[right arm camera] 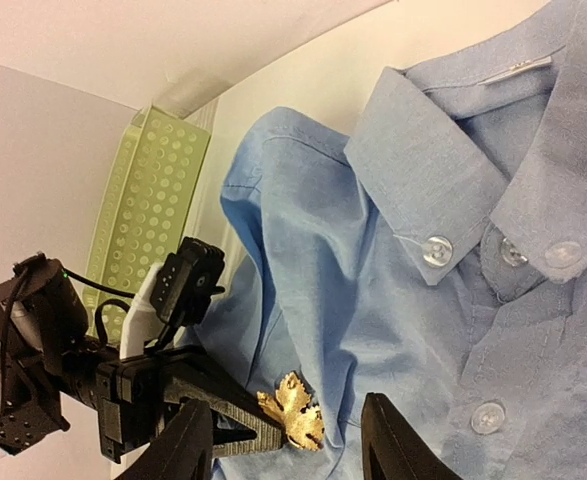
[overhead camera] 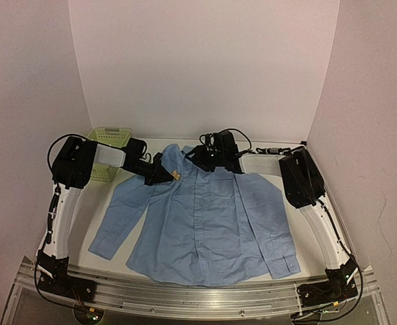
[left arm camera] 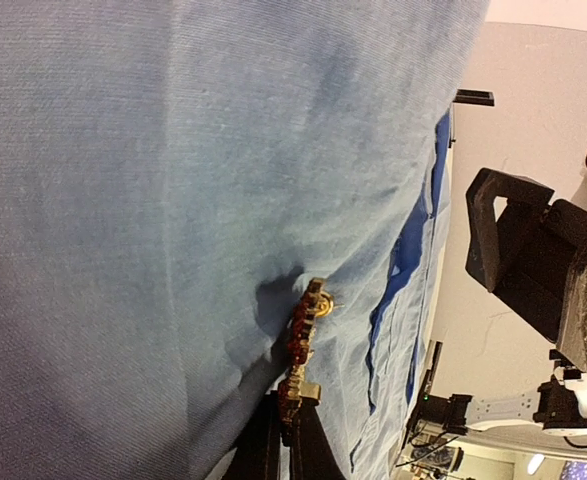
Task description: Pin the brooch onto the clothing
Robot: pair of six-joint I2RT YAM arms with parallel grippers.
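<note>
White walls close round a tabletop (overhead camera: 113, 267) where the shirt (overhead camera: 205, 223) lies flat, collar toward the far edge, with a green basket (overhead camera: 110, 139) in the far left corner. From above, the brooch (overhead camera: 176, 174) sits on the shoulder left of the collar, at the tip of the left jaws. The right jaws hang over the collar, just beside it.

Left wrist view: the left jaws are narrow, pinching the brooch's (left arm camera: 300, 345) lower end, and its long axis runs straight out from them against the cloth.

Right wrist view: the right jaws are wide and hold nothing. The brooch (right arm camera: 291, 418) lies between their tips, apart from both.
</note>
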